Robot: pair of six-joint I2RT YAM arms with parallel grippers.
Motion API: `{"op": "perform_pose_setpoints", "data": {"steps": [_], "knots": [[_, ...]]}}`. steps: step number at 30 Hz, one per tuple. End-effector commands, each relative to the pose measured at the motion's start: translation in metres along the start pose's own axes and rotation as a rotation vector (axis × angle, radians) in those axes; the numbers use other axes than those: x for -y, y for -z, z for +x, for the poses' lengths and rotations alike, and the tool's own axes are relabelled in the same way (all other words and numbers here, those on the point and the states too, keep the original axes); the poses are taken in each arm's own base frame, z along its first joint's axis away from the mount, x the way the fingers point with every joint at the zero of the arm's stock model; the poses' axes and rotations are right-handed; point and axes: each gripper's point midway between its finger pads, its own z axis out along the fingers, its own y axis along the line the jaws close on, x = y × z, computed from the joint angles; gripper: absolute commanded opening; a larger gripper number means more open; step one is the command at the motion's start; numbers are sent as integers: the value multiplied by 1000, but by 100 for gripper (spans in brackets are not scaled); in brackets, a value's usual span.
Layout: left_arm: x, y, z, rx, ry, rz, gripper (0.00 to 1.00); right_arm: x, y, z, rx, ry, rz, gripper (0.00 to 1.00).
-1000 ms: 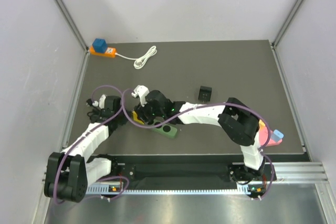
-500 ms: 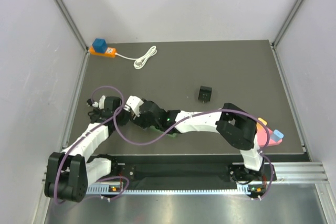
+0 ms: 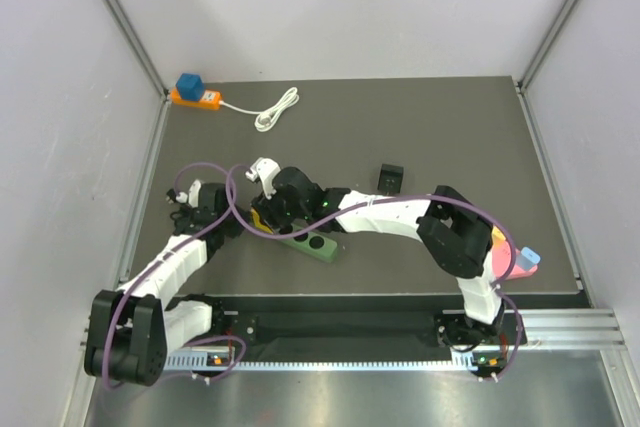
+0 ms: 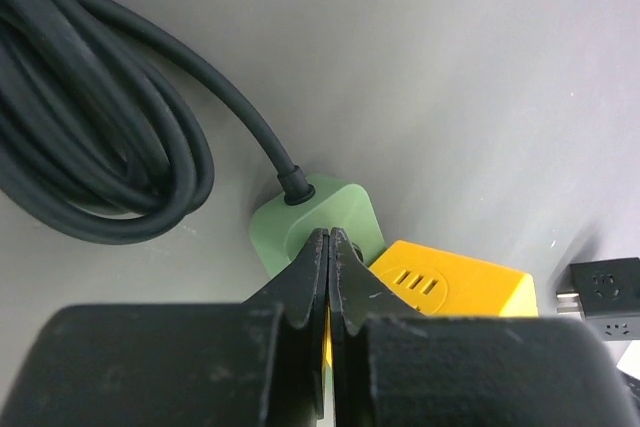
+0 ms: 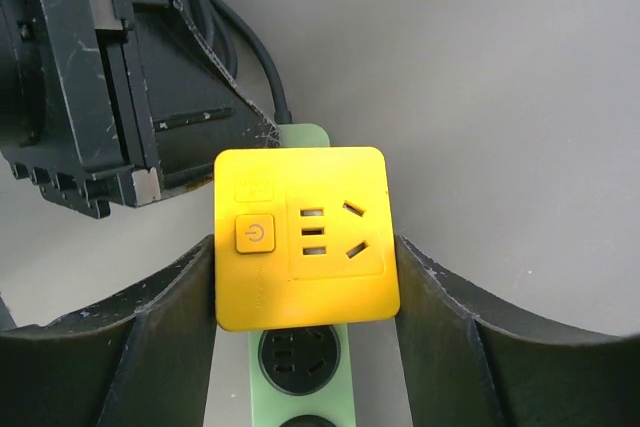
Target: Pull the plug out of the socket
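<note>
- Top view: the left arm and the right arm meet over the near-left part of the table. Their wrists cover the fingertips, so no grip can be read here. The green socket strip lies flat under them, its long axis running from far-left to near-right, and only its near-right end shows. A sliver of the yellow plug peeks out at the covered end.
- Left wrist view: the left gripper is clenched, its fingers pressed together with nothing between them. The tips sit over the strip's cable end, but I cannot tell whether they press on it. The black cable leaves that end and loops into a coil that the frame's left edge cuts off. The plug lies just beside the tips, partly hidden behind the fingers.
- Right wrist view: the right gripper stands partly spread and grasps the yellow plug, one finger against each side. The plug's face, with its power button and outlets, points at the camera. It sits on the strip's cable end and hides the joint, so I cannot make out whether its pins sit in the socket. The strip runs straight down the frame and is cut off by the bottom edge. The left gripper's black body is just beside the plug, at upper left.
</note>
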Motion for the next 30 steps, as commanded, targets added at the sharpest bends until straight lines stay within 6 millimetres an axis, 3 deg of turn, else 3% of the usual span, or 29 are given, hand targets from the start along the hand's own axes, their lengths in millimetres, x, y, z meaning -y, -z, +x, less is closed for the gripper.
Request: {"op": "perform_pose_setpoints", "data": {"steps": [1,2,6,9,11,14,15,17,18,19,21,22,24,26,29,30], "knots": [[-103,11,49,-163,-88,-342,0,28,31,-119,355,-68,89,0],[-102,11,49,-166,-89,-338,0,28,39,-123,369,-60,86,0],[-88,13,44,-172,-114,-301,0,27,38,-95,289,-24,74,0],[-63,22,28,-134,-140,-235,0,26,30,-60,192,6,57,0],[-36,31,12,-84,-144,-157,0,23,29,-48,160,19,57,3],[-7,48,-4,-33,-167,-58,0,23,29,-29,111,41,81,18],[-4,52,-7,-24,-175,-47,0,21,30,-27,101,50,81,32],[12,65,-17,5,-219,5,23,18,33,-26,89,67,81,48],[16,70,-20,12,-229,18,32,18,35,-24,83,65,86,64],[19,77,-22,16,-235,20,51,19,40,-28,96,58,93,71],[28,88,-26,28,-269,61,71,20,48,-27,100,45,97,87],[34,93,-24,14,-286,98,79,20,57,-35,120,35,95,91],[44,100,-18,-19,-346,165,83,20,65,-32,119,30,92,100],[55,107,-9,-65,-408,242,89,21,81,-37,132,23,86,100],[70,116,1,-130,-498,332,92,21,96,-20,110,17,39,100],[74,119,2,-139,-522,349,93,15,97,0,74,11,-14,100]]}}
